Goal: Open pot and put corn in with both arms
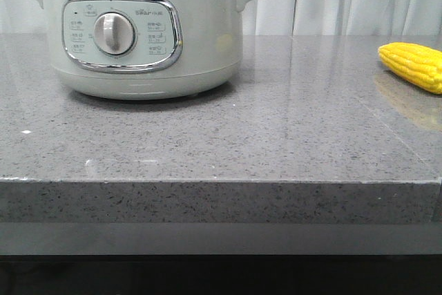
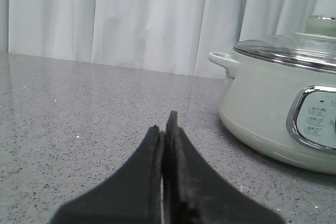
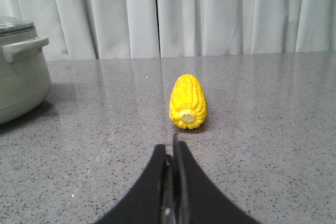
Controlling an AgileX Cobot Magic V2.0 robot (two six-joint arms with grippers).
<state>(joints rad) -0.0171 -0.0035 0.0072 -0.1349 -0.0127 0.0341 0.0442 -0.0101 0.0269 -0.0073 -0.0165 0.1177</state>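
From the front, the pot [image 1: 141,29] stands at the left rear of the grey table [image 1: 228,143] with its dial facing forward, and the corn [image 1: 413,65] lies well apart from it at the right edge; neither arm shows here. In the left wrist view the left gripper [image 2: 165,129] hangs low over bare table with its black fingers pressed together on nothing, the pot [image 2: 281,116] off to one side with its glass lid [image 2: 294,48] in place. In the right wrist view the right gripper [image 3: 174,148] is likewise pinched closed and empty, its tips aimed at the cut end of the corn [image 3: 188,102], which lies just ahead of them without touching, the pot [image 3: 21,72] at the frame's edge.
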